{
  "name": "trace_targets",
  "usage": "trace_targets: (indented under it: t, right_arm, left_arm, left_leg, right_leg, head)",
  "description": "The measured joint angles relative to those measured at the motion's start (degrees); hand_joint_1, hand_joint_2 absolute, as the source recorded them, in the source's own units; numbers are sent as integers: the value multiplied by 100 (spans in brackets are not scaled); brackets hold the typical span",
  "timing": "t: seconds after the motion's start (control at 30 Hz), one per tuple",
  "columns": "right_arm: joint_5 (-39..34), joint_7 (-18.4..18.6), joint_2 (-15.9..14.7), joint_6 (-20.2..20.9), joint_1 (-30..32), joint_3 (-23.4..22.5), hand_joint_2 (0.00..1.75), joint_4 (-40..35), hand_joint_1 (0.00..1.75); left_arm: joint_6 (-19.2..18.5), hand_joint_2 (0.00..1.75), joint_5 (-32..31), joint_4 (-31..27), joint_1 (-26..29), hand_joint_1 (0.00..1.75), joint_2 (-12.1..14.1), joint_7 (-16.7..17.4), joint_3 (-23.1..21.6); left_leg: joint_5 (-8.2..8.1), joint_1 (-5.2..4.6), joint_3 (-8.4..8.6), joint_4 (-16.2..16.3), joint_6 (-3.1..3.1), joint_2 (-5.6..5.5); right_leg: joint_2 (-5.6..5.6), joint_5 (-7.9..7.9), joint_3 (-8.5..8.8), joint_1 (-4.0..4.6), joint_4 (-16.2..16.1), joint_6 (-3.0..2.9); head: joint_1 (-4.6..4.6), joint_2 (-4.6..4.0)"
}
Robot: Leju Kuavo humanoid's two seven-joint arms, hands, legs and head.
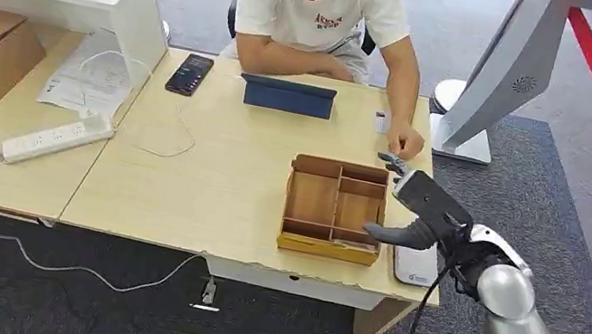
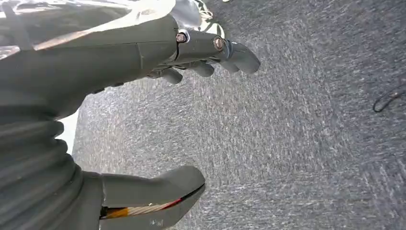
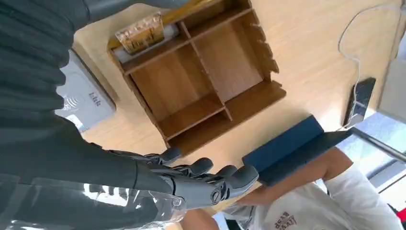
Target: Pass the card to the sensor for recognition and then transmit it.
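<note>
My right hand (image 1: 413,211) hovers with its fingers spread and nothing in it, just past the right edge of a wooden divided box (image 1: 311,199). In the right wrist view the fingers (image 3: 201,175) stretch out above the table beside the box (image 3: 191,81). A card (image 3: 141,32) lies in the box's narrow compartment nearest the table's front edge. The white card sensor (image 1: 415,266) sits flat at the table's front right corner, under my forearm, and appears again in the wrist view (image 3: 84,96). My left hand (image 2: 143,110) hangs over grey carpet, its fingers apart and empty.
A person sits at the far side of the table, one hand (image 1: 408,141) resting near the box's far right corner beside a small pale card (image 1: 382,122). A blue tablet case (image 1: 287,96), a phone (image 1: 189,74) and a power strip (image 1: 57,138) lie further left.
</note>
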Motion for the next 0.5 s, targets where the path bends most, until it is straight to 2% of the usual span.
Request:
trace_targets:
  t: [0.27, 0.4, 0.5]
  right_arm:
    - [-133, 258, -306, 395, 549, -79, 175, -854, 0]
    - [188, 293, -378, 339, 840, -55, 175, -1075, 0]
    - [854, 323, -393, 67, 964, -2, 175, -1147, 0]
  left_arm:
    - [-2, 175, 31, 0, -8, 0, 2, 107, 0]
    - [0, 175, 41, 0, -8, 0, 2, 199, 0]
    - [9, 175, 63, 0, -14, 0, 2, 214, 0]
  left_leg:
    - [0, 0, -1, -1, 0, 1]
    - [0, 0, -2, -1, 0, 1]
    - [0, 0, -3, -2, 0, 1]
  right_leg:
    - [0, -1, 1, 0, 0, 0]
    - [0, -1, 1, 0, 0, 0]
    - [0, -1, 1, 0, 0, -1]
  head:
    - [2, 0]
    - [2, 0]
    - [0, 0]
